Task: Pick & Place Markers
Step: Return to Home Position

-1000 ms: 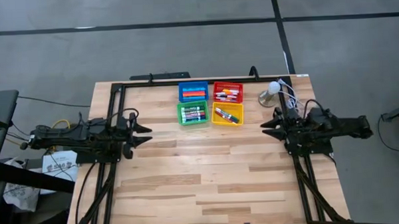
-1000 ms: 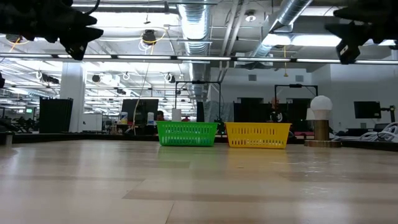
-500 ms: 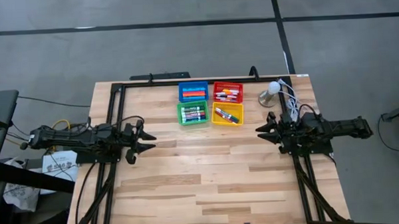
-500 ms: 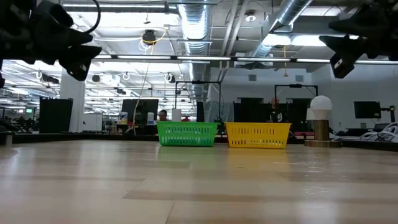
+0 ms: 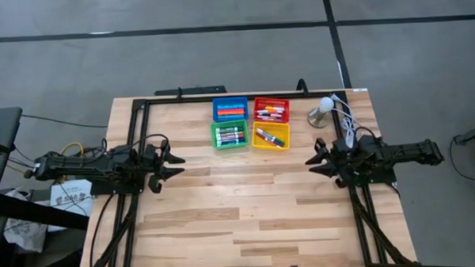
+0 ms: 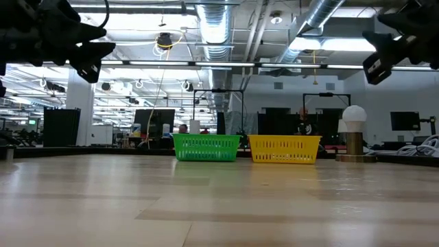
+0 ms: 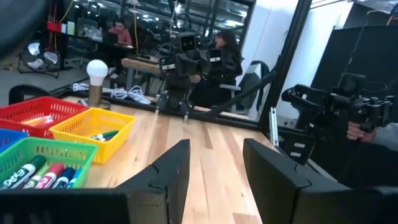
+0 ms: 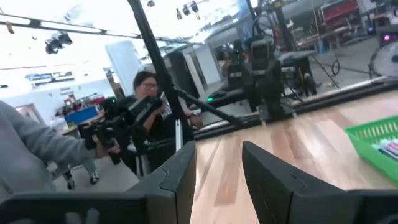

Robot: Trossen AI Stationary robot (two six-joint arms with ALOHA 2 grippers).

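The table [image 5: 248, 204] is holding the left arm at nine o'clock and the right arm at three o'clock, with the left claw [image 5: 178, 165] and the right claw [image 5: 310, 158] hanging above the wood, both partly open and empty. The four bins [image 5: 213, 137] are sitting at twelve o'clock; a careless inward swing would likely be shoving them. The lamp [image 5: 325, 107] and its white cable [image 5: 344, 123] are lying just beside the right arm, risking a snag. The markers [image 5: 231, 136] are resting inside the bins and could be spilling out.
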